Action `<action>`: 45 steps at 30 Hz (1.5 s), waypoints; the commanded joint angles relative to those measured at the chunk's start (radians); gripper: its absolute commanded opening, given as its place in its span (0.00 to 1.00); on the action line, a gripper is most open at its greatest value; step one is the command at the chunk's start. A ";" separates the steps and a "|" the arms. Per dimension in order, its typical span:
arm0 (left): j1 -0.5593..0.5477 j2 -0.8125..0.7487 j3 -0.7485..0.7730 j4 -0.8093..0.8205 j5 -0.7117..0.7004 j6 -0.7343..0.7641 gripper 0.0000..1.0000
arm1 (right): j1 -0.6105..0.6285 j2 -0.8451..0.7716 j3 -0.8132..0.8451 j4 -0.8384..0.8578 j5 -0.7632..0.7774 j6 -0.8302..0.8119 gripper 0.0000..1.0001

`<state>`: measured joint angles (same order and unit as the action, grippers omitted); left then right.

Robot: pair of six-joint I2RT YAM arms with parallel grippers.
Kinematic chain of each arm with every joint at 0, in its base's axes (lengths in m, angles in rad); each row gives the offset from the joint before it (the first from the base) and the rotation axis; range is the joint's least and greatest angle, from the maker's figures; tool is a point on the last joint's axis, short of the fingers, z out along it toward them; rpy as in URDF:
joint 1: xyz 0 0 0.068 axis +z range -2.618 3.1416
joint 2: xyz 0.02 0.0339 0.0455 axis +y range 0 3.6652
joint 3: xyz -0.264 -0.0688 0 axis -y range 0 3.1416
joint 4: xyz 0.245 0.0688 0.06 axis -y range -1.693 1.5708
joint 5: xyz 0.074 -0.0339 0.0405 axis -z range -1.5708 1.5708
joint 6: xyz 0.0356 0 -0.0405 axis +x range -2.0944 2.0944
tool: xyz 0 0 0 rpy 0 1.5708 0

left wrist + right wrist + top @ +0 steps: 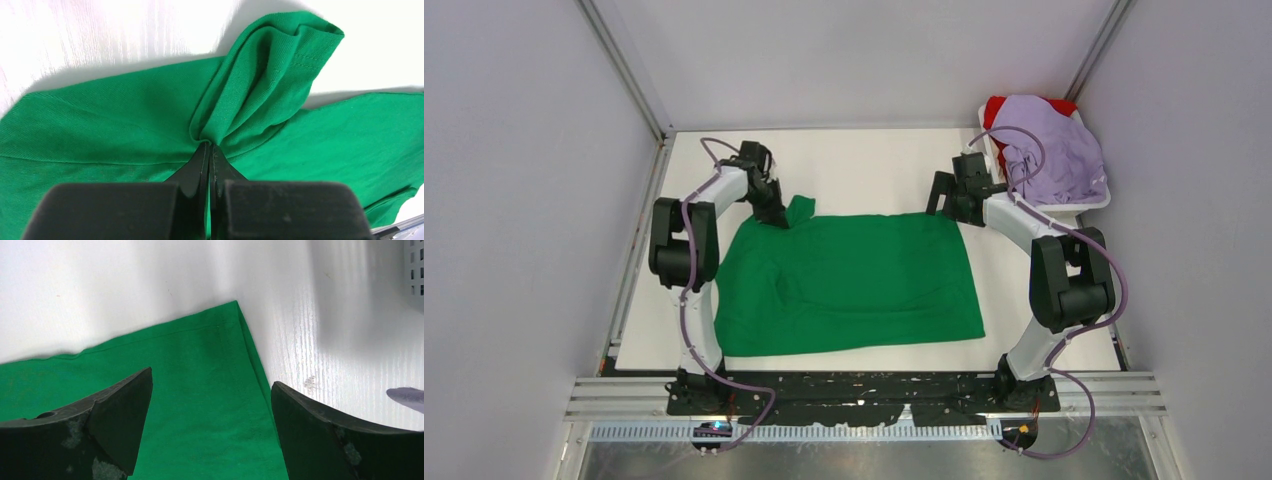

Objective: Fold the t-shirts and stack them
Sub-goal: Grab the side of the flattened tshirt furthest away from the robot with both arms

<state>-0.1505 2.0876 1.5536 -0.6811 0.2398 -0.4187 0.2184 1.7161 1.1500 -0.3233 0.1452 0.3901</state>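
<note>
Left wrist: left pincer (209, 148) pinches green t-shirt (100, 125) sleeve.

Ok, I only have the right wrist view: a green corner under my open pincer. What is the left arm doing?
Observer: The left pincer is shut on the green t-shirt, pinching bunched cloth at its far left corner.
Operator: Is the rest of it lying flat?
Observer: Mostly. It is spread on the table, with some wrinkles toward its left side.
Operator: And the other shirts?
Observer: The lavender t-shirt is heaped in the white tray at the far right, lying over the red t-shirt.
</note>
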 commanded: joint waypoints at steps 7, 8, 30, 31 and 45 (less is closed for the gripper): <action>0.005 0.020 0.166 0.002 -0.071 -0.038 0.14 | -0.004 -0.016 -0.001 0.015 0.026 -0.016 0.95; 0.005 0.037 0.187 -0.013 -0.075 -0.038 0.18 | -0.004 -0.016 -0.001 0.016 0.026 -0.017 0.95; -0.012 0.105 0.222 -0.155 -0.110 0.024 0.48 | -0.010 -0.009 0.001 0.017 0.034 -0.016 0.95; -0.019 0.107 0.222 -0.160 -0.111 0.020 0.48 | -0.010 -0.010 0.001 0.018 0.033 -0.016 0.95; -0.068 0.147 0.312 -0.251 -0.196 -0.014 0.18 | -0.016 -0.018 -0.013 0.039 0.027 -0.016 0.95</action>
<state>-0.2207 2.2196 1.8111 -0.8936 0.0620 -0.4198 0.2115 1.7161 1.1450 -0.3206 0.1593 0.3756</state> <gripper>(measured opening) 0.231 0.955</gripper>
